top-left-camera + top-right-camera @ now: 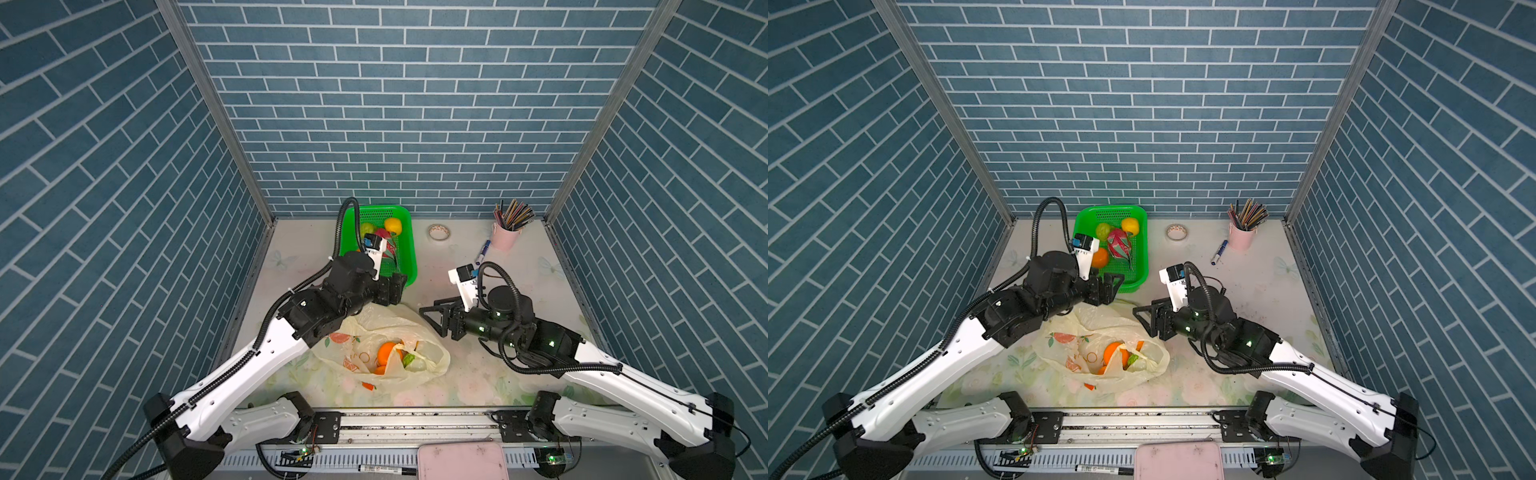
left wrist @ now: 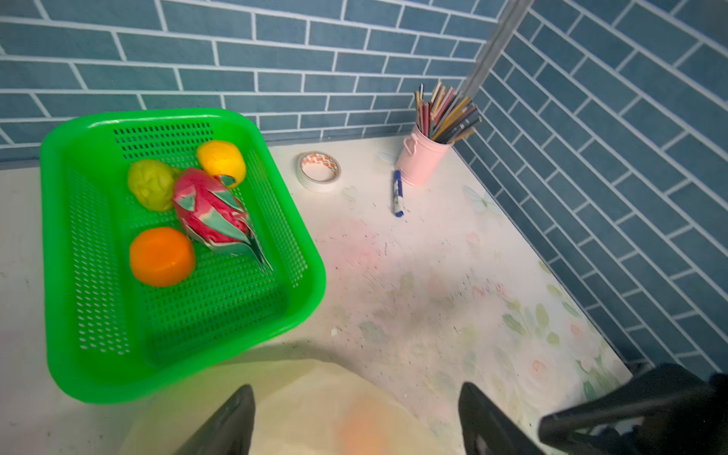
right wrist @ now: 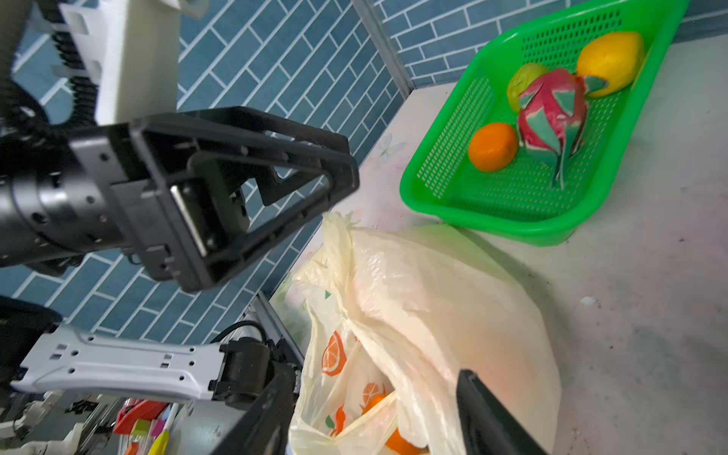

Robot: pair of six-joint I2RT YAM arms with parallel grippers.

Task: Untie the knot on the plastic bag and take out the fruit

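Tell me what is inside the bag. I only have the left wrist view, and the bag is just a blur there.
Observer: In both top views the bag lies open, with an orange showing in its mouth.
Operator: List anything else in there.
Observer: A green fruit lies against that orange.
Operator: Report the right gripper.
Observer: The right gripper is open and empty, by the bag's right side.

Both arms reach inward — left pincer point(image 1: 1111, 284) and right pincer point(image 1: 430, 322) facing, jaws apart.
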